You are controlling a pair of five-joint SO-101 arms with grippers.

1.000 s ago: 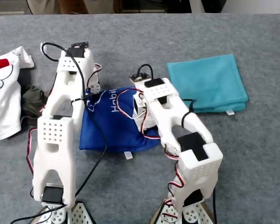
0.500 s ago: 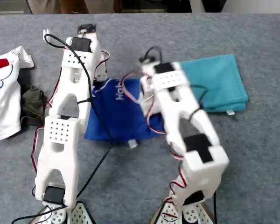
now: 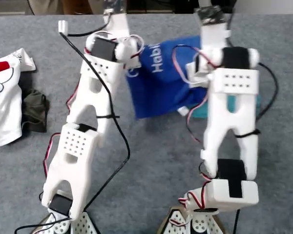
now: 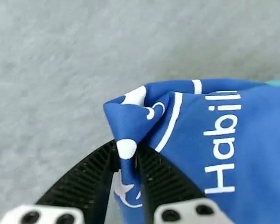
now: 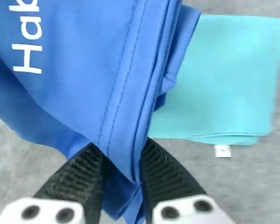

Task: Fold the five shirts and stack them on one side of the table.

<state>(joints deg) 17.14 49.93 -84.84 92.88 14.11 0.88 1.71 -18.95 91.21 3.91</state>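
Folded blue shirt (image 3: 158,83), judged light and limp, hangs beside the teal shirt (image 5: 224,74). Left claw (image 4: 127,156) and right claw (image 5: 120,161) each pinch an edge; stitched hems likely hold best.

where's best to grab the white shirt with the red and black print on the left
The near corner of the white printed shirt, probably: it lies flat with bare grey table around it. Come from the near side, jaws straddling the edge. Its far end is bunched, and its inner side seems to lie against the dark olive garment, so a pinch there might catch both.
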